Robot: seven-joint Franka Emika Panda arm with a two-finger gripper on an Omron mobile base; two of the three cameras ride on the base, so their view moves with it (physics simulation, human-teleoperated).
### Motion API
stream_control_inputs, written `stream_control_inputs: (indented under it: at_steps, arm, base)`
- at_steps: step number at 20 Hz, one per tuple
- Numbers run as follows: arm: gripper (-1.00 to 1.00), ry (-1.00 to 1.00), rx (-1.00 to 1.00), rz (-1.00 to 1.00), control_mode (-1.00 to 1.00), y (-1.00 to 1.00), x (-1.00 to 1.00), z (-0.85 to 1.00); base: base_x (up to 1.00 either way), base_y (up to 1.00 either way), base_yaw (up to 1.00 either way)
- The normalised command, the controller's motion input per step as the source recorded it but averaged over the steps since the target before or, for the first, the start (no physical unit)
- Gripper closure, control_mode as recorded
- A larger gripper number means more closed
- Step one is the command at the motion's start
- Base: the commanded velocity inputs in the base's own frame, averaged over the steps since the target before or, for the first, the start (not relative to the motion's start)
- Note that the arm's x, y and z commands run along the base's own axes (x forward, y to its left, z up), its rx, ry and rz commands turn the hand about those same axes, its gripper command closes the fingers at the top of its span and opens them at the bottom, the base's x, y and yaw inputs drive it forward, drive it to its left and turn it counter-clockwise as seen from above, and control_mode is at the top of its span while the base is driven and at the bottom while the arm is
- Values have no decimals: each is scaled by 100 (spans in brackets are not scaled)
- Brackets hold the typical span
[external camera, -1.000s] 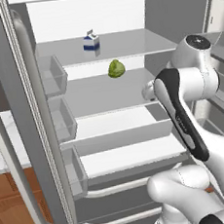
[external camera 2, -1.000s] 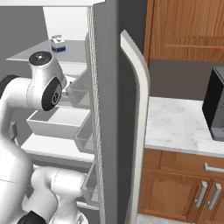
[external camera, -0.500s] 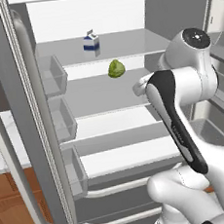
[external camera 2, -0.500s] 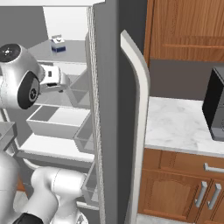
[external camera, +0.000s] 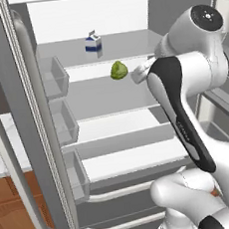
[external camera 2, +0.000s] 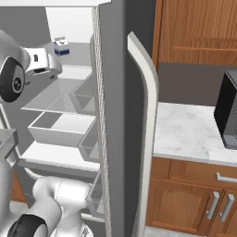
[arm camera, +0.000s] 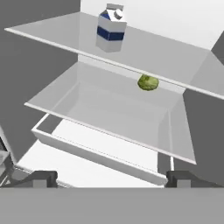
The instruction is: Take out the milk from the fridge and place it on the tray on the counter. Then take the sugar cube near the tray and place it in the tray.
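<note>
The fridge (external camera: 109,94) stands open, its white shelves in front of me. On the top shelf at the back is the milk (external camera: 93,44) (external camera 2: 61,46) (arm camera: 110,30), a small white carton with a blue band, standing upright. My gripper (arm camera: 111,179) is open and holds nothing. It is well short of the milk and lower than it. In the left base view the gripper (external camera: 140,73) hangs just right of a round green vegetable (external camera: 118,70) (arm camera: 148,82) on the second shelf. The tray and the sugar cube are out of view.
Clear door bins (external camera: 62,122) line the left door, and the right door (external camera 2: 118,92) with its long bar handle (external camera 2: 146,111) stands between fridge and counter (external camera 2: 190,134). A dark appliance (external camera 2: 227,111) sits on the counter. A white drawer (arm camera: 100,148) lies under the shelves.
The arm has swung up and the hand has moved up and left, closer to the green vegetable on the second shelf. The jaws have stayed open. The milk has not moved.
</note>
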Motion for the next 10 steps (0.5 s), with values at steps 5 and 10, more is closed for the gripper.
stream_control_inputs:
  at_steps: [5, 10]
  arm:
    - [-100, -27, 0, 2, -100, 15, 0, 12]
    - [-100, -1, 1, 9, -100, 0, 6, 3]
  base:
    - [0, 0, 0]
    - [0, 0, 0]
